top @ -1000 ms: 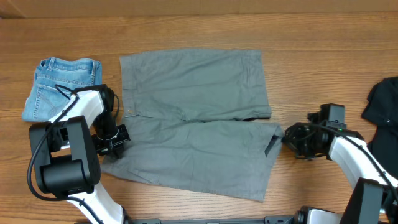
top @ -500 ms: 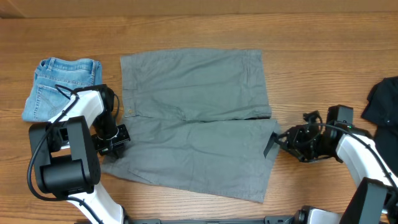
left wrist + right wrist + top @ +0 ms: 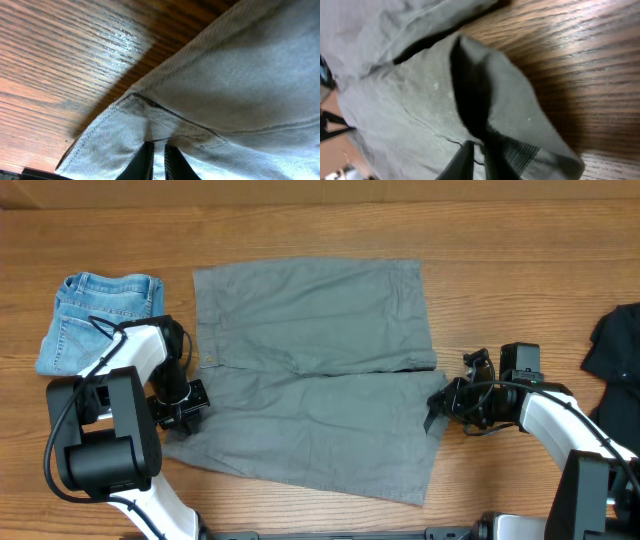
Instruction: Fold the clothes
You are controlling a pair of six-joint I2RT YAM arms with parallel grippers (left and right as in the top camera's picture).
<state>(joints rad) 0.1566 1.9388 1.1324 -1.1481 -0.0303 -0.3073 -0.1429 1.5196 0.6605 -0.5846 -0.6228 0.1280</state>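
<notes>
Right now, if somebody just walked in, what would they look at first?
The big grey shorts lie spread flat across the middle of the table. Both arms pinch them: the left fingers are shut on the waist corner, the right fingers on a leg hem. Folded denim shorts sit at the far left, a black garment at the right edge.

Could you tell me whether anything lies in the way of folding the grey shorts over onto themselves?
Nothing visible does. The left gripper and right gripper are both shut on opposite ends of the plain grey cloth shorts; the light-blue denim shorts and black garment lie clear to either side.
</notes>
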